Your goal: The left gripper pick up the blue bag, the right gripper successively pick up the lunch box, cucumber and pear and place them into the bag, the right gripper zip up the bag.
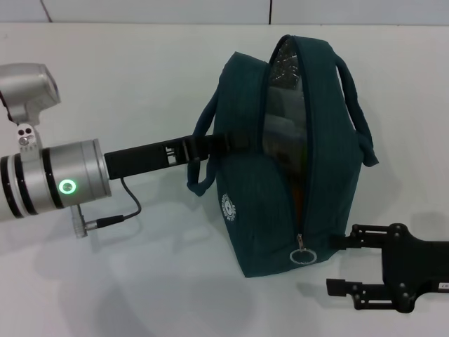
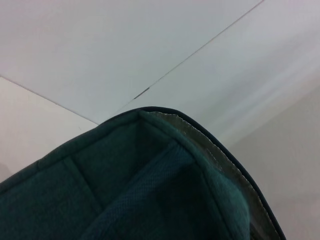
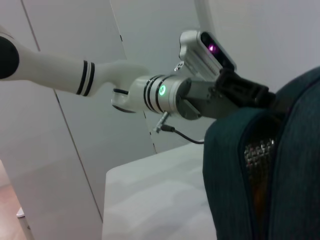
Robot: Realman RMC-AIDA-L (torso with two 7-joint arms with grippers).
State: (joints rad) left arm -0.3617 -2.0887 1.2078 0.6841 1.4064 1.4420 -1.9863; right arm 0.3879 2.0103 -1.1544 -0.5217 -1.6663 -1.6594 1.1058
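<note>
Gripping blue bag (image 1: 280, 189), left pincer (image 1: 210, 146)

The blue bag (image 1: 280, 161) stands upright mid-worktop, dark teal, zipper mostly open, silver lining showing, ring pull low at its near end, something orange inside.

Head camera looks down over the blue bag (image 1: 287, 161). Left wrist camera sits close against its fabric; right wrist camera views its zipper end, facing the left gripper (image 3: 240, 90).
</note>
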